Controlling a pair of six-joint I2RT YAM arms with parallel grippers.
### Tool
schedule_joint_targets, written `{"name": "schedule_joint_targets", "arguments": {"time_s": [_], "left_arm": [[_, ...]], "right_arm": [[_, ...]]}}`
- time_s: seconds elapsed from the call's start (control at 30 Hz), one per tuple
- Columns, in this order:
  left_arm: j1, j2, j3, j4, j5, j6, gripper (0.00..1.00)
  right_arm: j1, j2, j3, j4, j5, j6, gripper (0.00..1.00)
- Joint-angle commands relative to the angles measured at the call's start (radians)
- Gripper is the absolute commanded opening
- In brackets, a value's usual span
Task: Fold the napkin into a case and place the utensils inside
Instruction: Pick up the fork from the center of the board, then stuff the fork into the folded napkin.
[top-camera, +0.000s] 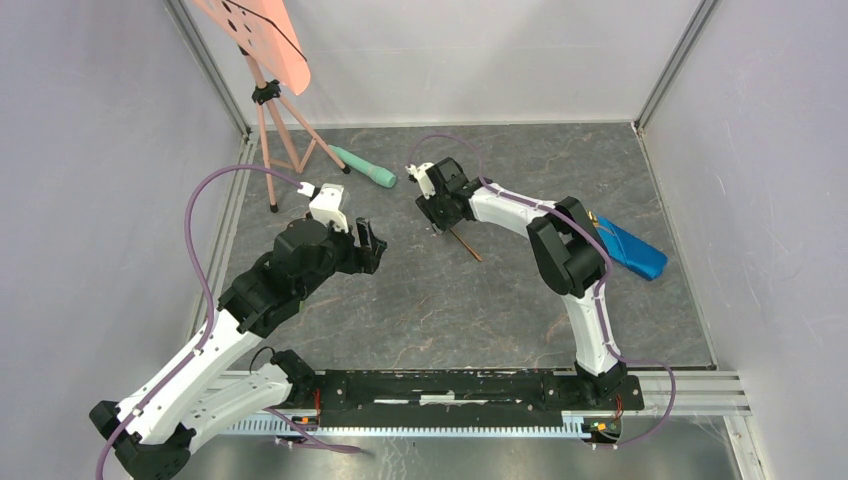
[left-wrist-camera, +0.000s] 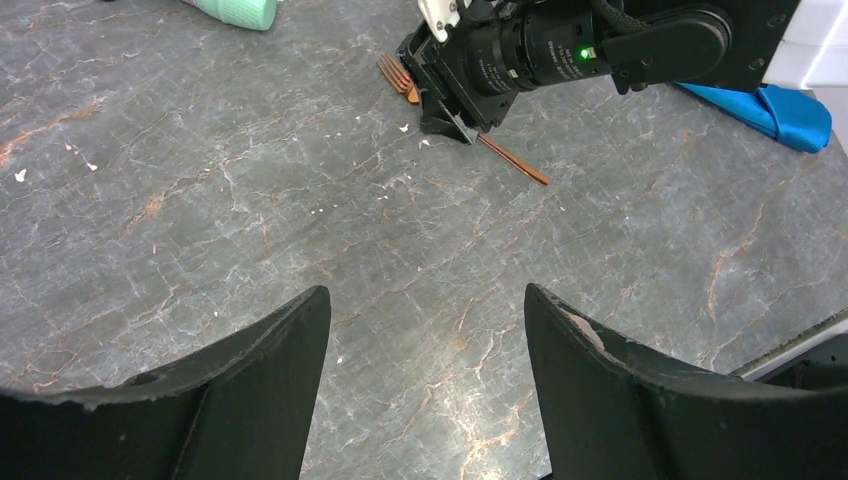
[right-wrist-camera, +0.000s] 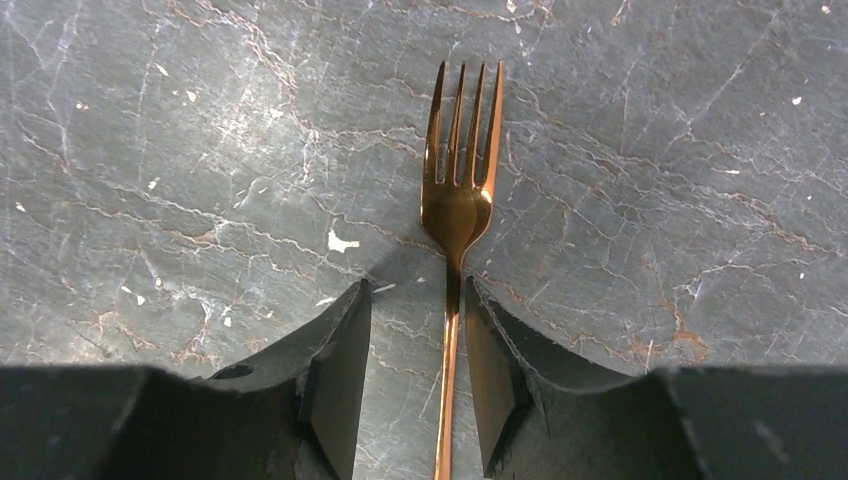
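Veined grey tabletop (top-camera: 420, 310), pale walls (top-camera: 90, 150), fork (right-wrist-camera: 458, 200)

Marbled table (top-camera: 430, 300) bears fork (right-wrist-camera: 458, 190), napkin (top-camera: 630, 250), mint cylinder (top-camera: 365, 168)

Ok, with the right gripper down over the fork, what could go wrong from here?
1. The fork lies flat on the table, its thin handle off-centre in the right gripper, so a close may push or twist it rather than lift it.
2. The napkin lies right beside the right arm's elbow; a swing could knock it.
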Motion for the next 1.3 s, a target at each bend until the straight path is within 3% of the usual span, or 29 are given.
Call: {"name": "schedule_joint_targets", "arguments": {"time_s": [0.0,0.13,0.33,0.4,0.43,0.57,0.73,0.93,1.1,1.27], "left_arm": [[-0.003,-0.009,-0.003,0.031,0.01,0.025,0.78],[-0.005,-0.009,-0.004,0.031,0.009,0.025,0.78],[-0.005,-0.013,-0.004,0.031,0.006,0.026,0.78],[-0.006,-0.012,-0.004,0.029,0.007,0.027,0.78],[-0.006,-0.014,-0.004,0.03,0.007,0.026,0.78],[-0.01,-0.017,-0.004,0.029,0.007,0.027,0.78],[-0.019,-0.024,-0.003,0.027,0.004,0.027,0.78],[-0.045,-0.03,-0.004,0.026,-0.007,0.03,0.78],[-0.062,-0.031,-0.003,0.024,-0.014,0.032,0.78],[-0.077,-0.029,-0.004,0.022,-0.027,0.035,0.78]], "right_arm": [[-0.003,0.013,-0.007,0.034,0.019,0.0,0.45],[-0.013,0.022,-0.009,0.04,0.01,0.003,0.38],[-0.026,0.02,-0.009,0.033,0.005,-0.017,0.19],[-0.032,0.017,-0.01,0.028,0.004,-0.035,0.03],[-0.037,0.01,-0.015,0.029,0.005,-0.048,0.0],[-0.049,-0.044,-0.052,0.048,-0.075,-0.163,0.0],[-0.068,-0.229,-0.203,0.071,-0.167,-0.404,0.0],[-0.257,-0.368,-0.248,-0.14,-0.484,-0.635,0.0],[-0.385,-0.451,-0.274,-0.246,-0.508,-0.801,0.0],[-0.562,-0.487,-0.299,-0.24,-0.581,-0.866,0.0]]}}
